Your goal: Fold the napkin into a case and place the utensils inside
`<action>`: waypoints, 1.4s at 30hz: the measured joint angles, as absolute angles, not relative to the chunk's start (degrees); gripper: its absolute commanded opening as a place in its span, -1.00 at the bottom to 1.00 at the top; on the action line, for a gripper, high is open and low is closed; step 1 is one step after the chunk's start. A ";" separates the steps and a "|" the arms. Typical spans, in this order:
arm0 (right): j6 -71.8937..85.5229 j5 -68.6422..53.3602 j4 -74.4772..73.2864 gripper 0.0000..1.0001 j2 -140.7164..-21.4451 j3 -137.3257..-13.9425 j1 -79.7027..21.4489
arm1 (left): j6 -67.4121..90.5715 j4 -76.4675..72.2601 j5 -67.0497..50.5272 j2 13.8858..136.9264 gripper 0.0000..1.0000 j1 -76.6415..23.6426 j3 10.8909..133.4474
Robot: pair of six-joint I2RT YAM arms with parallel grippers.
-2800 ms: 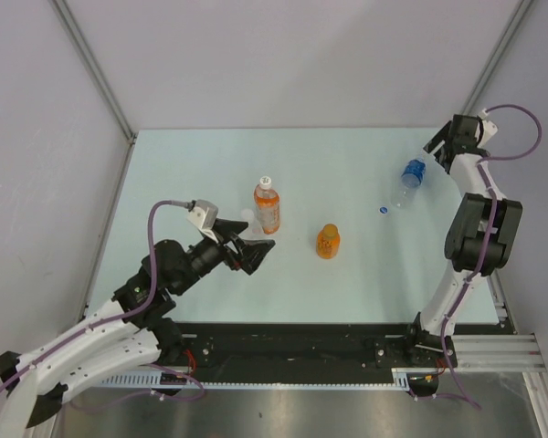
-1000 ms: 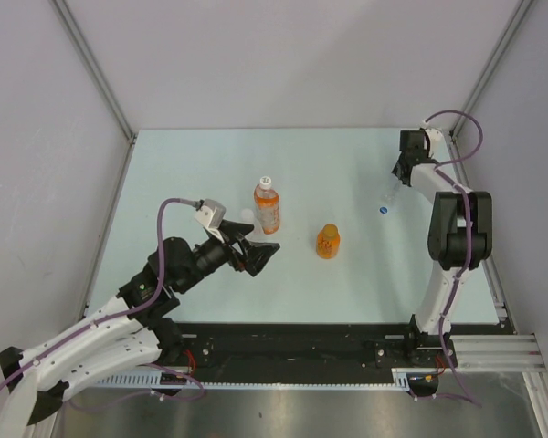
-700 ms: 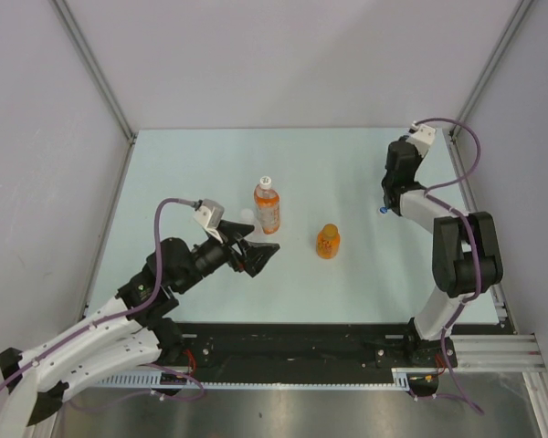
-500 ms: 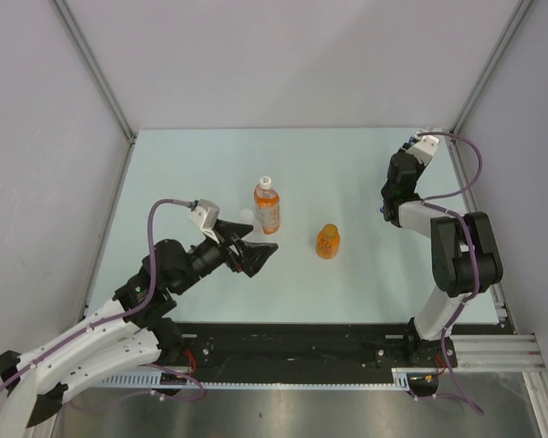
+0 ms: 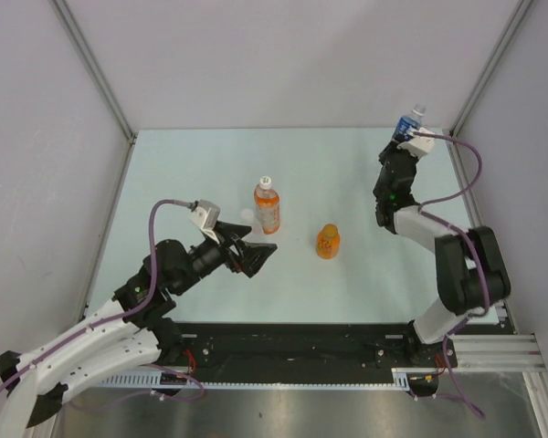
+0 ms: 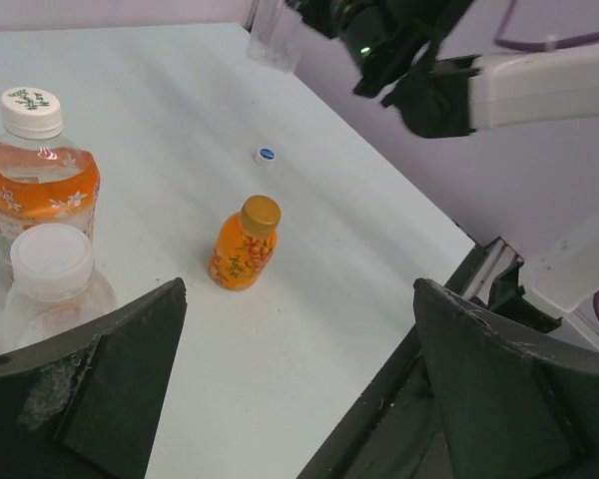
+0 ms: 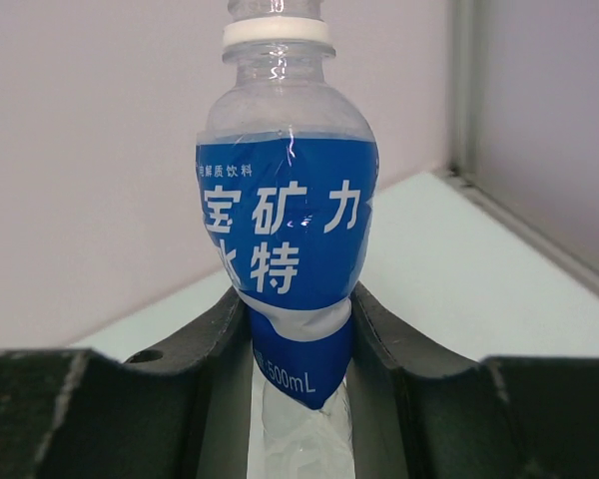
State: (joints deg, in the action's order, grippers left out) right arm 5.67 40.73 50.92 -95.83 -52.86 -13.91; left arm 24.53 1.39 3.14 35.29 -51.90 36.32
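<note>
Our right pincer [image 7: 298,339] is pinching a blue-labelled bottle [image 7: 285,230], holding it neck-up over the bench's [image 5: 192,173] far right corner. Our left pincer [image 6: 299,399] is hanging spread wide near a tall orange bottle [image 5: 268,205] and a small orange bottle [image 5: 327,241], both standing. We see no napkin or utensils.

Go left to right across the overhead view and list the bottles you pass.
tall orange bottle → small orange bottle → blue-labelled bottle, gripped in the right end effector. The clear bottle overlaps the tall orange one, so it is left out.
</note>
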 measured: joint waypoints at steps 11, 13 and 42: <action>34.57 -1.65 26.94 -0.86 -63.16 -60.69 -12.91 | 19.18 -0.38 7.09 37.74 1.00 -51.68 40.27; 38.87 -11.25 25.15 -0.86 -61.95 -61.84 -13.15 | 17.43 -1.21 5.54 38.04 1.00 -51.16 42.50; 37.17 -16.21 9.30 -0.96 -50.63 -57.12 -45.98 | 49.87 -53.10 -33.65 49.43 1.00 -39.64 34.33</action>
State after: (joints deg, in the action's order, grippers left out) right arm 37.17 -16.21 9.30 -50.63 -57.12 -45.98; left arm 49.87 -53.10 -33.65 49.43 -39.64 34.33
